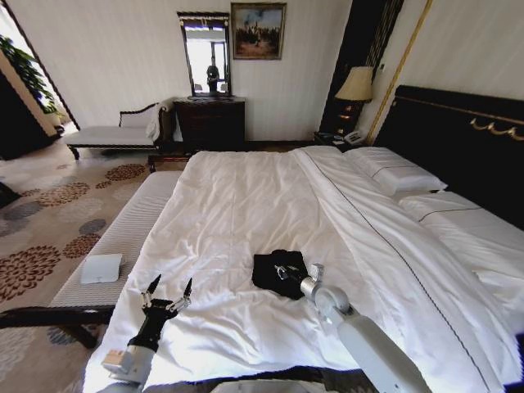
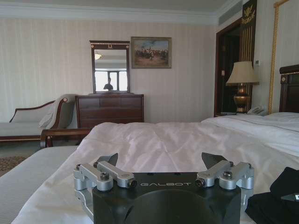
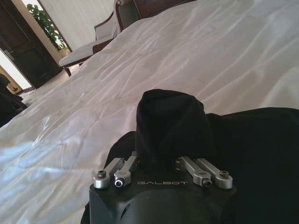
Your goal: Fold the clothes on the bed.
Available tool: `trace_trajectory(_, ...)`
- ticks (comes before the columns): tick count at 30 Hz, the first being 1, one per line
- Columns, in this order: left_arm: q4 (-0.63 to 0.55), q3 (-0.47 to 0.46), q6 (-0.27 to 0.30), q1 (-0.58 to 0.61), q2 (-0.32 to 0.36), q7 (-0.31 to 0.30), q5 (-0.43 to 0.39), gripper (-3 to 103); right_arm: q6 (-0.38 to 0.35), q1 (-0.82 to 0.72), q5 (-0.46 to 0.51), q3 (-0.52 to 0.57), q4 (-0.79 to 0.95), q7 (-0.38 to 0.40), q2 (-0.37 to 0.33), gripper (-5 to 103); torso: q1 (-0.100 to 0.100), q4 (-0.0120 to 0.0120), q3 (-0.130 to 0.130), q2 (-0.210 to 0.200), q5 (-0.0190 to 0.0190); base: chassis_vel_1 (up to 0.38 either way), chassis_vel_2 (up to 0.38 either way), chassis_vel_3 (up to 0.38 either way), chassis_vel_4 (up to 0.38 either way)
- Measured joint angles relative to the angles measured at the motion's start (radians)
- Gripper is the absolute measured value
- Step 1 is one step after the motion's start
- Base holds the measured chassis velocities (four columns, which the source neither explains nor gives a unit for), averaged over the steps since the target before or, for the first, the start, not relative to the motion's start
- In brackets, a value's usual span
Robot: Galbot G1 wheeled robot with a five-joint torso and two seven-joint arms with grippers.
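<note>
A small black T-shirt (image 1: 270, 274) lies bunched on the white sheet of the bed (image 1: 246, 205), near its foot end. My right gripper (image 1: 286, 272) rests on the shirt's right side. In the right wrist view the right gripper (image 3: 170, 156) is opening on a raised hump of the black T-shirt (image 3: 170, 121), which hides its fingertips. My left gripper (image 1: 169, 286) hovers open over the bed's foot edge, left of the shirt and apart from it. The left wrist view shows the left gripper (image 2: 161, 158) with nothing between its fingers and the shirt's edge (image 2: 275, 200) off to one side.
A pale ribbed bench (image 1: 123, 233) runs along the bed's foot and carries a flat white object (image 1: 101, 268). Pillows (image 1: 397, 172) and the dark headboard (image 1: 467, 139) lie to the right. A dresser (image 1: 210, 123), a chaise (image 1: 115, 135) and a lamp (image 1: 356, 84) stand by the far wall.
</note>
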Motion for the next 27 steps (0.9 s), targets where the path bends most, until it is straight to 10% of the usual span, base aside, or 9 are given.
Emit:
trace_trajectory(16,0.0,0.0,0.0,0.0,0.0,0.0,0.0,100,-0.006,-0.026,-0.076,-0.044,0.134,0.025,0.078,84,0.0,0.0004,0.0,0.0,0.0002,0.0,0.0,0.0,0.0)
trace_trajectory(27,0.0,0.0,0.0,0.0,0.0,0.0,0.0,100,0.262,-0.122,-0.315,0.117,0.173,-0.009,0.14,100,0.0,-0.0003,0.0,0.0,-0.0003,0.0,0.0,0.0,0.0)
